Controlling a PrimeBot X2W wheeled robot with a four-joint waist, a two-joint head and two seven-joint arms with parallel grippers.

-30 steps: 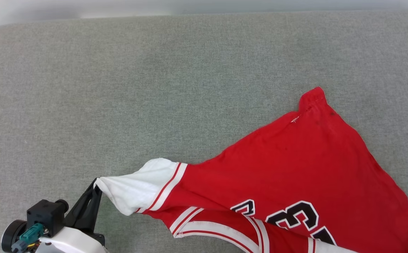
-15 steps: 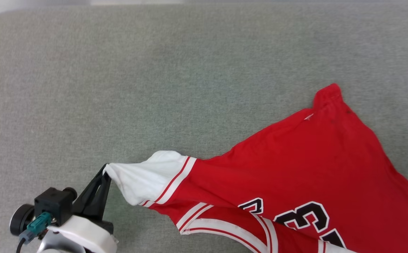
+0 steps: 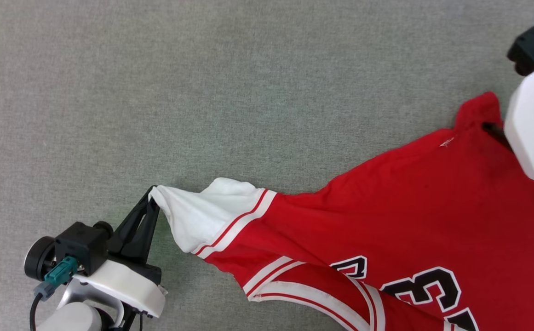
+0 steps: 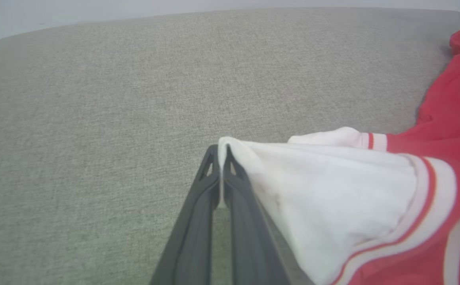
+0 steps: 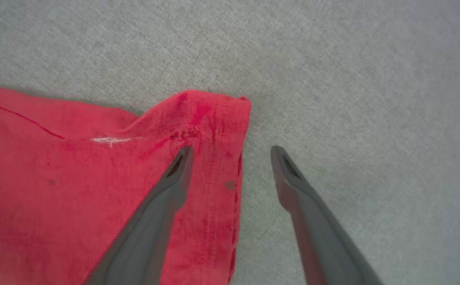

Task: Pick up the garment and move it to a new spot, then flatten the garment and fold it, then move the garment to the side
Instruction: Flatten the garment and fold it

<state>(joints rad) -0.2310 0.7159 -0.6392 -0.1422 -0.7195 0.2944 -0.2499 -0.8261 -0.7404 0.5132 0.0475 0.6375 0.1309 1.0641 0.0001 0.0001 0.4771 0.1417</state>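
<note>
The garment (image 3: 409,207), a red jersey T-shirt with black white-outlined lettering, lies stretched across the grey surface from lower left to upper right. My left gripper (image 3: 153,195) is shut on the edge of its white sleeve (image 4: 333,198), which is pulled taut to a point. My right gripper (image 5: 231,152) stands open over the far red hem corner (image 5: 214,114). One of its fingers (image 5: 174,178) is above the cloth and the other is above bare surface. The right arm's white housing (image 3: 531,124) covers that corner's side in the head view.
The grey fabric-covered surface (image 3: 248,92) stretches wide and bare to the left of and beyond the garment. Its rounded far edge (image 4: 134,18) meets a pale wall in the left wrist view.
The head camera has tilted, shifting the whole picture. My right arm has come in from the right and now hovers over the hem corner. The left gripper keeps its hold on the sleeve.
</note>
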